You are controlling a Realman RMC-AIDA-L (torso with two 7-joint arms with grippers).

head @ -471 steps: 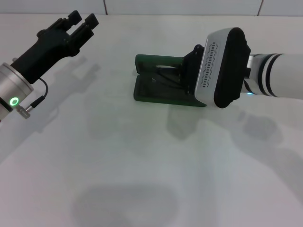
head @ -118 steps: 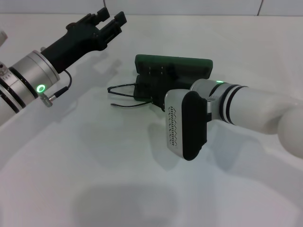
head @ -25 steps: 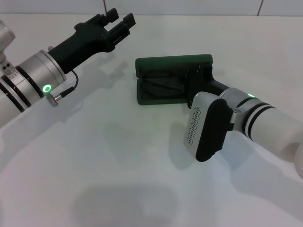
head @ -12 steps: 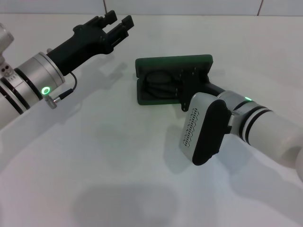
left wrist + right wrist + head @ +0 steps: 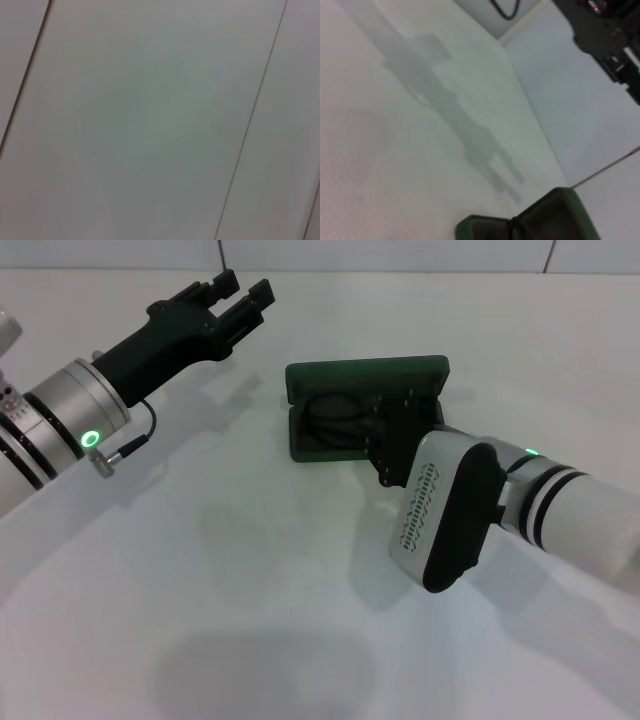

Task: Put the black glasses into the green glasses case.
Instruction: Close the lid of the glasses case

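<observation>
— So where have the black glasses got to?

— Inside the green glasses case. It lies open on the white table with its lid stood up at the far side, and the folded frame sits in the tray, toward the left end.

— And the right gripper?

— Right at the case, reaching over the right half of the tray from the near side. Its black fingers cover that end, and from where I stand I can't tell whether they're spread or pressed together, or whether they're touching the frame.

— The other arm?

— The left gripper hangs in the air, well apart from the case, off to its left and farther back. Its two fingers stick out with a clear gap between them, holding nothing.
</observation>
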